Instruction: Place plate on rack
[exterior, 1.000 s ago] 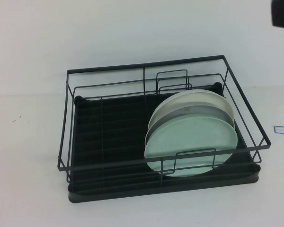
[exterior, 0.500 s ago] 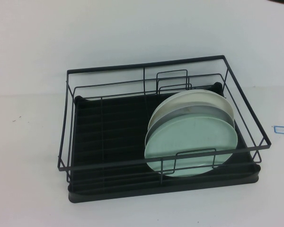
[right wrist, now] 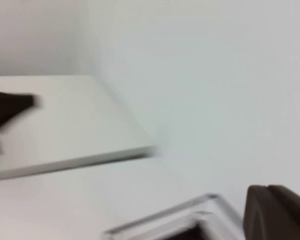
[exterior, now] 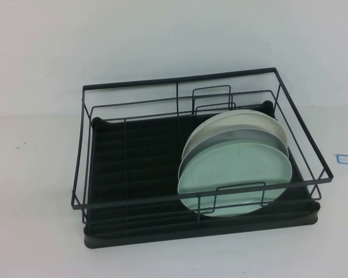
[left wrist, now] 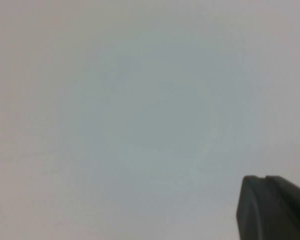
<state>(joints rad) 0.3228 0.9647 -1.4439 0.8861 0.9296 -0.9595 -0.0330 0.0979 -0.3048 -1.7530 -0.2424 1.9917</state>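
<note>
The pale mint-green plate [exterior: 235,176] stands on edge, leaning back, in the right half of the black wire rack [exterior: 133,168]. It is the front plate of three. A grey-white plate [exterior: 243,139] and a cream-rimmed plate [exterior: 232,119] lean behind it. Neither gripper shows in the high view. In the left wrist view only a dark part of my left gripper [left wrist: 272,207] shows over a plain pale surface. In the right wrist view a dark part of my right gripper [right wrist: 277,212] shows before a white surface and wall. Neither holds a plate.
The rack's left half shows only its ribbed black tray base [exterior: 127,150]. A small blue-edged label [exterior: 345,158] lies on the white table to the rack's right. A blurred dark shape [right wrist: 7,107] sits at one edge of the right wrist view.
A dark arm part at the high view's top right corner one second ago has left the view. The plates and rack have not moved.
</note>
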